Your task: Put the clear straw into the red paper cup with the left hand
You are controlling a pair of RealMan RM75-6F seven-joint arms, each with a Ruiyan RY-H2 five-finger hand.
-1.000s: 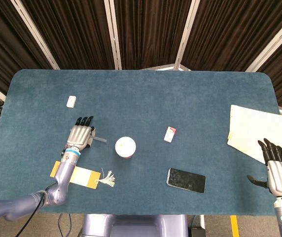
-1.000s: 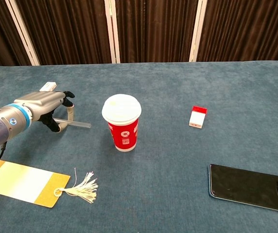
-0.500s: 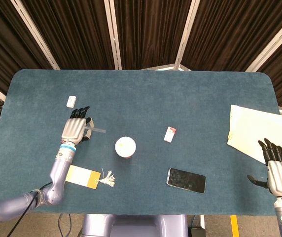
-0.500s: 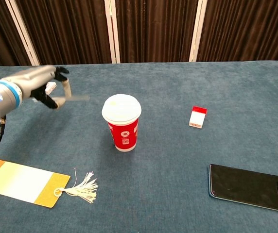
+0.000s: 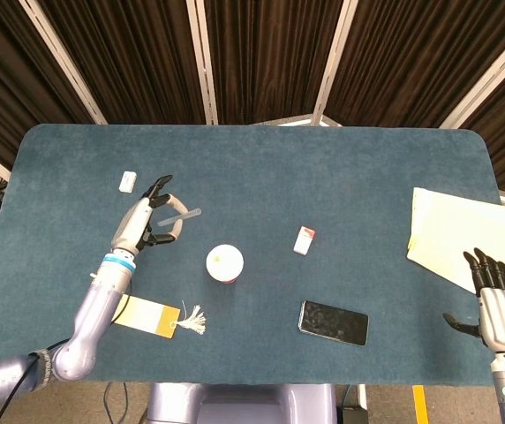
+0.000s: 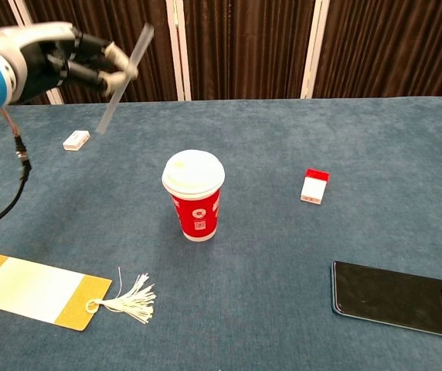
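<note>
A red paper cup [image 6: 195,197] with a white lid [image 5: 224,261] stands upright near the middle of the table. My left hand [image 6: 66,63] is raised well above the table, up and to the left of the cup, and pinches the clear straw [image 6: 123,81], which hangs tilted. In the head view the left hand [image 5: 142,225] sits left of the cup and the straw [image 5: 183,215] pokes out toward the right. My right hand [image 5: 498,305] hovers over the table's near right corner, fingers apart, holding nothing.
A small white eraser-like block [image 5: 128,181] lies far left. A red and white packet [image 5: 304,239] lies right of the cup, a black phone [image 5: 333,322] near the front. A yellow bookmark with a tassel [image 6: 47,290] lies front left. White papers [image 5: 460,234] lie at the right edge.
My left hand has lifted the straw off the table and risen high, shifting slightly toward the cup while the straw tilted more upright. The right hand has stayed put.
</note>
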